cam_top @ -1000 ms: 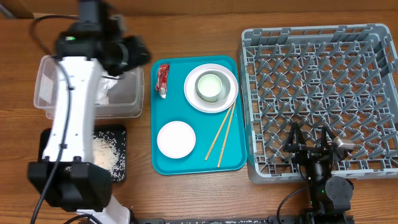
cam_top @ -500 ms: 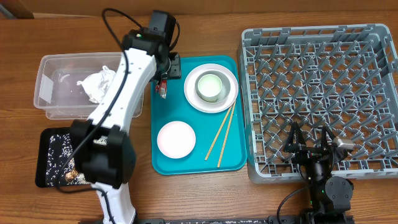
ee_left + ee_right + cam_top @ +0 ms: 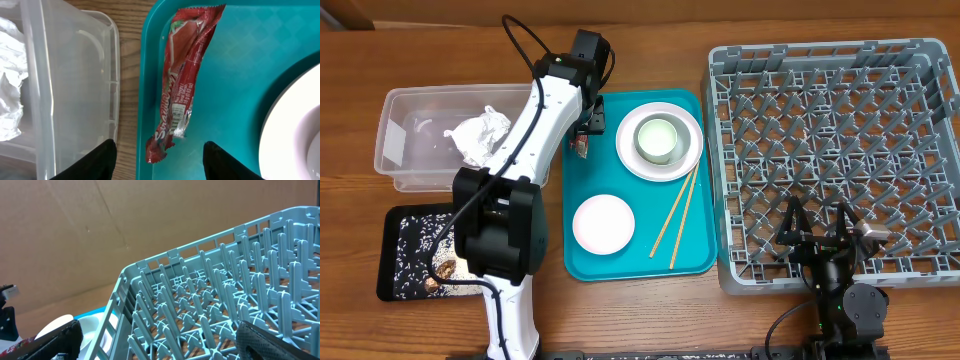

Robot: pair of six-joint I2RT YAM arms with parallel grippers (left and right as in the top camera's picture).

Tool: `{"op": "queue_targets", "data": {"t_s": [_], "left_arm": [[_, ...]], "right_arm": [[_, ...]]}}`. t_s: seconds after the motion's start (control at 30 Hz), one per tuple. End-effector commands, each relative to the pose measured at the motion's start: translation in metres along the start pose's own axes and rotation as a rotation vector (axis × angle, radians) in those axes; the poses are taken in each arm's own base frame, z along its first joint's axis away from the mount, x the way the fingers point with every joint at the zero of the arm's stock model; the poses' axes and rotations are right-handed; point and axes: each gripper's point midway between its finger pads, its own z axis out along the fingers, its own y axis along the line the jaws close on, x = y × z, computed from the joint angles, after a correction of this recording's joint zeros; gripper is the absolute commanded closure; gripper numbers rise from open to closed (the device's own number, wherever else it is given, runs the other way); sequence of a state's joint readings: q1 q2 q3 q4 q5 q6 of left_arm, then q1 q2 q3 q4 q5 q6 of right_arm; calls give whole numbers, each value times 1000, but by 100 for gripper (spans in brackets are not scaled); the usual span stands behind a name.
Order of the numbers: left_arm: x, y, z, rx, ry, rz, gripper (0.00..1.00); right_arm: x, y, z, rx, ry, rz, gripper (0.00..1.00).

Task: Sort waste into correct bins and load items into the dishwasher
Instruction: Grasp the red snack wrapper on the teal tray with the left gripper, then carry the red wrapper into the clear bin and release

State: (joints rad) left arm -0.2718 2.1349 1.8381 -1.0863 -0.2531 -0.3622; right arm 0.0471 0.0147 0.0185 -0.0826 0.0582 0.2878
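The red snack wrapper (image 3: 182,90) lies on the left side of the teal tray (image 3: 235,75); its lower end shows in the overhead view (image 3: 581,147). My left gripper (image 3: 159,164) is open just above it, one finger on each side of the wrapper's near end (image 3: 589,126). The crumpled white napkin (image 3: 480,135) lies in the clear tub (image 3: 410,150). Rice and brown scraps lie in the black tray (image 3: 395,262). A white plate (image 3: 692,150) holds a small cup (image 3: 658,137). A small bowl (image 3: 603,222) and the chopsticks (image 3: 678,215) rest on the teal tray. My right gripper (image 3: 820,238) is open and empty at the grey rack's (image 3: 835,130) front edge.
The clear tub's wall (image 3: 75,75) stands just left of the teal tray's rim, with a strip of wooden table between them. The plate's rim (image 3: 295,125) lies right of the wrapper. In the right wrist view the rack's pegs (image 3: 225,305) fill the space between my right fingers (image 3: 280,342).
My left arm has come down over the teal tray toward the wrapper. The right arm has not moved.
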Motion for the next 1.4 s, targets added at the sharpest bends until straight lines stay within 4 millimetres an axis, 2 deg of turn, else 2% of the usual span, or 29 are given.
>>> {"op": "queue_targets", "data": {"t_s": [0.0,0.13,0.37,0.6,0.67,0.77,0.83,0.9,1.03,1.17,1.23,1.37], "left_arm": [[3,-10,13,20,31,20,44],[9,-14,28,17,64,27,48],[13,-15,39,8,85,33,51],[12,-15,40,9,83,32,82],[12,-15,39,9,83,32,96],[10,-14,31,7,85,18,96],[6,-12,19,9,78,-4,96],[-4,-10,-2,20,50,-37,96],[-25,-6,-56,74,-38,-109,96],[-38,-4,-113,171,-128,-148,96],[-41,1,-139,206,-178,-165,96],[-42,25,-180,232,-259,-207,96]], "right_arm": [[1,-1,0,1,-7,-2,0],[1,-1,0,1,-7,-2,0],[1,-1,0,1,-7,-2,0],[1,-1,0,1,-7,-2,0],[1,-1,0,1,-7,-2,0],[1,-1,0,1,-7,-2,0],[1,-1,0,1,-7,-2,0],[1,-1,0,1,-7,-2,0],[1,-1,0,1,-7,-2,0],[1,-1,0,1,-7,-2,0],[1,-1,0,1,-7,-2,0],[1,-1,0,1,-7,-2,0]]}}
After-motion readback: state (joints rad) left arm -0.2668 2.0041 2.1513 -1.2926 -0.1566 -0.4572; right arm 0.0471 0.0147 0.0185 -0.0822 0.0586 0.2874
